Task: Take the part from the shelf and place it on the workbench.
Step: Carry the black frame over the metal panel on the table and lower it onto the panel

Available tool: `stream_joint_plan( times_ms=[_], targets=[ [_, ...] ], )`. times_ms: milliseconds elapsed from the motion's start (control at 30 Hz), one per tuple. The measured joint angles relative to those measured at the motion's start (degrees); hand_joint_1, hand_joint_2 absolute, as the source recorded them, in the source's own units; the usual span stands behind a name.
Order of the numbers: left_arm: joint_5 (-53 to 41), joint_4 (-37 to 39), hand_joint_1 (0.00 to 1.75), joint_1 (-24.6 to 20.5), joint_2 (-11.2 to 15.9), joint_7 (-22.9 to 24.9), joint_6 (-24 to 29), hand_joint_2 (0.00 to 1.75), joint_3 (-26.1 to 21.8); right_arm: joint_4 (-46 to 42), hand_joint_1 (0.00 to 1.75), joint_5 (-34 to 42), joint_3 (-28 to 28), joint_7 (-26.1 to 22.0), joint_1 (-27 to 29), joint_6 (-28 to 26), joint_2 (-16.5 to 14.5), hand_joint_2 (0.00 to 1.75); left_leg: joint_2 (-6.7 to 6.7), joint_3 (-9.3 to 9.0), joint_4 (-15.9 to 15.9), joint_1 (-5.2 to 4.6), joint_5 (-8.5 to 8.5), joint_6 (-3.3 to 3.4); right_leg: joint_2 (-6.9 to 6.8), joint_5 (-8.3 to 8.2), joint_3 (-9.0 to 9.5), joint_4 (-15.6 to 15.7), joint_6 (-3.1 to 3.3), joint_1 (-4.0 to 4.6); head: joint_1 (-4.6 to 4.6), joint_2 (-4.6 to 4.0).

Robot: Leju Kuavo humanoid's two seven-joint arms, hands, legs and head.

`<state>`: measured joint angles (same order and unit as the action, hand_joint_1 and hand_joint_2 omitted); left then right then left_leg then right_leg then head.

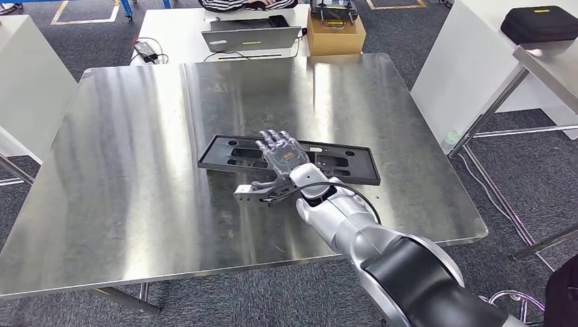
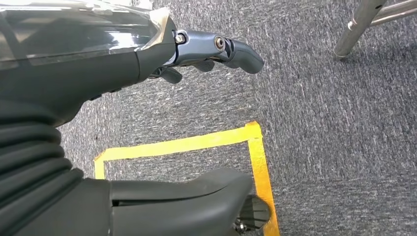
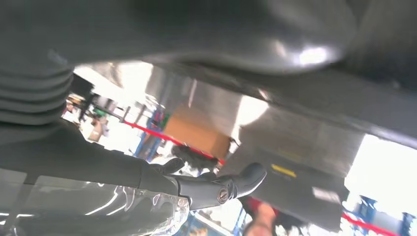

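The steel desk [image 1: 136,177] fills the middle of the scene. Behind it, on the far side, a white table [image 1: 177,34] carries a laptop [image 1: 251,37] and a cardboard box [image 1: 335,37]. The black flat part [image 1: 341,167] lies on the desk, a little right of its centre. The right hand [image 1: 281,158] is moving above the part, fingers spread apart and holding nothing. The left hand [image 2: 162,54] hangs above the grey carpet [image 2: 334,147] with yellow tape [image 2: 187,144]; its fingers are loosely apart and empty.
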<state>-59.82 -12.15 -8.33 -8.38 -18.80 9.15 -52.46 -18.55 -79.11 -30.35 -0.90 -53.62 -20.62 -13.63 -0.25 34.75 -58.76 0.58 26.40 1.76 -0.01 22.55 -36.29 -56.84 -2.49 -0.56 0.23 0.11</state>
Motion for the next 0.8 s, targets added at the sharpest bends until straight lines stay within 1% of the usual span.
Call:
stream_joint_plan(
  times_ms=[333, 533, 600, 667, 700, 800],
  targets=[
    [1.31, 0.00, 0.00, 0.51, -0.13, -0.16, 2.29, 0.00, -0.07, -6.63, 0.00, -1.27, 0.08, -2.20, -1.86, -3.63, -4.10, 0.00, 0.00, -0.04, 0.01, 0.01, 0.00, 0.00, 0.01, 0.02, -0.02, -0.02, 0.02, 0.01, 0.01, 0.00],
    [1.60, 0.00, 0.00, 0.75, -0.19, -0.25, 2.35, 0.00, -0.09, -9.04, 0.00, -1.04, 0.08, -2.55, -1.93, -3.88, -4.85, 0.00, -0.02, -0.04, 0.01, 0.00, 0.00, 0.00, 0.01, 0.02, 0.00, -0.02, 0.03, 0.00, 0.01, 0.00],
    [1.67, 0.00, 0.00, 0.81, -0.20, -0.37, 2.49, 0.00, -0.10, -9.80, 0.00, -0.14, 0.12, -3.79, -1.79, -4.77, -4.91, 0.00, -0.01, -0.04, 0.01, 0.00, 0.00, 0.00, 0.01, 0.02, 0.01, -0.02, 0.03, 0.00, 0.01, 0.00],
    [1.85, 0.00, 0.00, 0.92, -0.20, -0.70, 2.84, 0.00, -0.14, -11.93, 0.00, 2.98, 0.35, -6.54, -1.07, -5.93, -5.11, 0.00, 0.01, -0.04, 0.01, 0.00, 0.00, 0.00, 0.01, 0.02, 0.00, -0.03, 0.03, 0.00, 0.00, 0.00],
    [1.95, 0.01, 0.00, 0.99, -0.21, -0.92, 3.01, 0.00, -0.15, -14.04, 0.00, 5.77, 0.56, -8.22, -0.31, -5.90, -5.21, 0.00, 0.01, -0.04, 0.01, 0.00, 0.00, -0.01, 0.01, 0.02, 0.00, -0.03, 0.03, 0.00, 0.00, 0.00],
    [1.96, 0.02, 0.00, 1.13, -0.21, -1.54, 3.07, 0.00, -0.17, -23.44, 0.00, 17.38, 1.24, -12.74, 3.14, -2.81, -5.22, 0.00, -0.02, -0.04, 0.01, 0.00, 0.04, -0.05, 0.01, 0.09, -0.05, -0.02, -0.03, 0.01, -0.01, 0.00]
  ],
)
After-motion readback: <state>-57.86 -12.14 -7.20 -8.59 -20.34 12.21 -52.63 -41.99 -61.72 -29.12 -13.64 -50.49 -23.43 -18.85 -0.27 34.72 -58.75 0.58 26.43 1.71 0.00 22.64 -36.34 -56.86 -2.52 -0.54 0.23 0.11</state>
